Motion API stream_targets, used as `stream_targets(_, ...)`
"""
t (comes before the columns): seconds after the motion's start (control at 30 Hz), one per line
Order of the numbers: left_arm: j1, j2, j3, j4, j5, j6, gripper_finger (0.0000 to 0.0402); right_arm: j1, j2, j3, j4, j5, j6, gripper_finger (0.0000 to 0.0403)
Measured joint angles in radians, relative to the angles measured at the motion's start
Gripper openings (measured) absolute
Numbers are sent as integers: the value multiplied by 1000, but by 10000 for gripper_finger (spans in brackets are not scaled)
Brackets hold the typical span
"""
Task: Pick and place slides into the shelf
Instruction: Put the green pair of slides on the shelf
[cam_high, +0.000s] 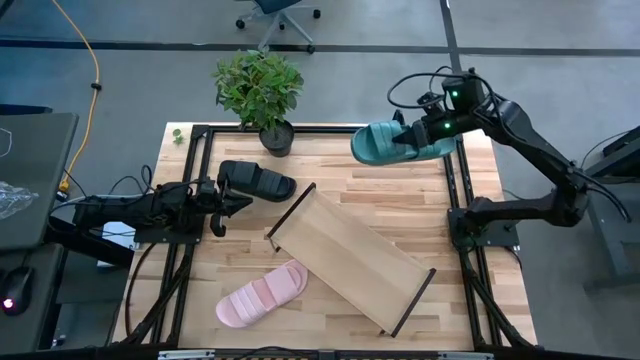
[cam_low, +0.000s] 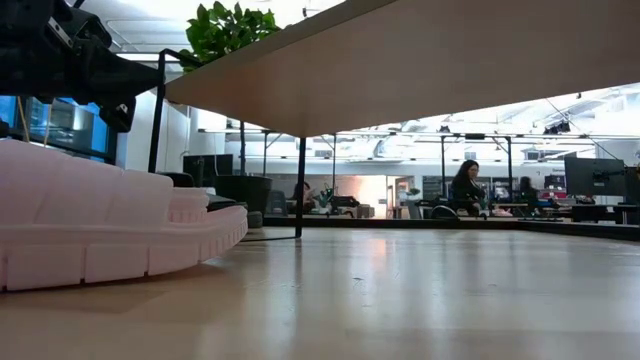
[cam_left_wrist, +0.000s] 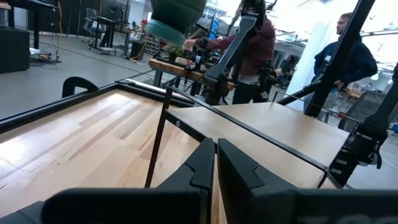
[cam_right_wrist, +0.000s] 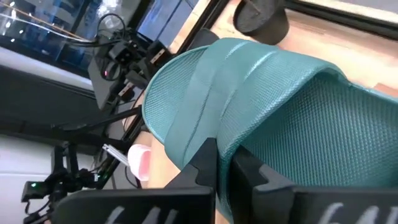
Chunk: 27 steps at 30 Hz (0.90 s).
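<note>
The teal slide (cam_high: 395, 144) hangs in the air over the table's far right corner, and my right gripper (cam_high: 430, 132) is shut on it. The black slide (cam_high: 258, 181) lies sole down at the far left. My left gripper (cam_high: 238, 203) is shut and level just beside it, touching nothing. The pink slide (cam_high: 262, 296) rests on its sole near the front edge. The shelf (cam_high: 350, 255) stands slantwise across the table's middle on its black end frames (cam_high: 290, 212). My right gripper pinches the rim of the teal slide's ribbed strap (cam_right_wrist: 214, 134) between its two fingers (cam_right_wrist: 202, 163). The fingers slant down at it from the table's right side. The slide is lifted clear of the table and lies roughly level, its length running left to right.
A potted plant (cam_high: 262, 92) stands at the far edge, between the black slide and the teal one. Black frame rails (cam_high: 455, 200) run along the table's sides. People (cam_left_wrist: 348, 59) stand beyond the table in the left wrist view.
</note>
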Motion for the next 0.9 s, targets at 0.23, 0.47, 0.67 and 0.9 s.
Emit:
stream_targets(0.23,0,0,0,0,0,-11,10,73,-14,0,3,15,13,0)
stream_targets(0.47,0,0,0,0,-4,-11,10,157,-15,0,6,24,31,0)
stream_targets(0.67,0,0,0,1,-8,-11,10,223,-15,0,6,57,36,0)
stream_targets(0.9,0,0,0,1,-12,-11,10,293,-14,11,-4,113,49,0)
